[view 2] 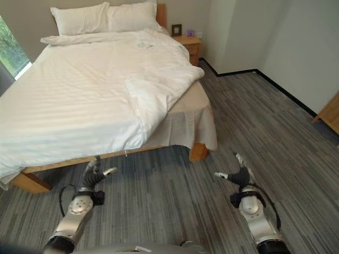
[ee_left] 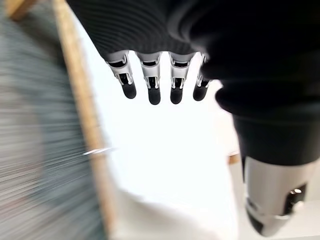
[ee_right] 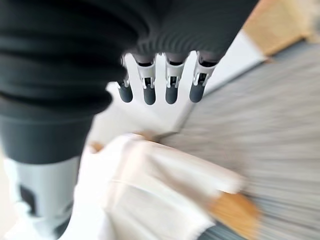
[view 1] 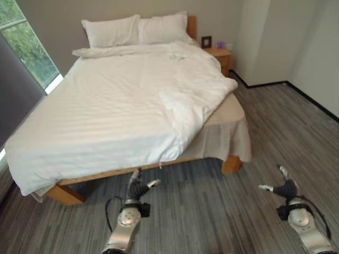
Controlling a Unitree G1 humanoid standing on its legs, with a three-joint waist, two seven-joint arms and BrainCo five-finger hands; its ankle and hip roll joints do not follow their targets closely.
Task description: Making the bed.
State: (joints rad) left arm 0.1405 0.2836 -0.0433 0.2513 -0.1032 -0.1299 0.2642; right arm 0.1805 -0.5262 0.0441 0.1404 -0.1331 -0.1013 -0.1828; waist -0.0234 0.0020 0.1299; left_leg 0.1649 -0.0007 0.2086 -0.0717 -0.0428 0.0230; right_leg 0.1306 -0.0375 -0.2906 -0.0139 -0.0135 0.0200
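Bed (view 1: 69,193) w/ wooden frame runs lengthwise away from the robot, headboard end at the far wall, foot end nearest. It stands on grey striped floor (view 1: 275,121).

White duvet (view 1: 106,106) covers most of the mattress, long axis same as the bed's. On the left it hangs over the side & foot edge. On the right, its near corner is folded back diagonally onto itself, leaving a rumpled fold (view 1: 183,108) that points toward the foot-right corner. That exposes a beige sheet (view 1: 228,127) draping down over the right foot corner, near the wooden leg (view 1: 231,164).

Two white pillows (view 1: 135,29) lie side by side at the head, long axes across the bed.

Small wooden nightstand (view 1: 222,55) sits just beside the bed head on the right, by the wall.

Left robot hand (view 1: 139,186) is low, over the floor just in front of the foot rail, fingers (ee_left: 154,82) straight & spread, holding nothing. Right robot hand (view 1: 283,186) is over the floor well right of the bed corner, fingers apart, thumb out, empty.
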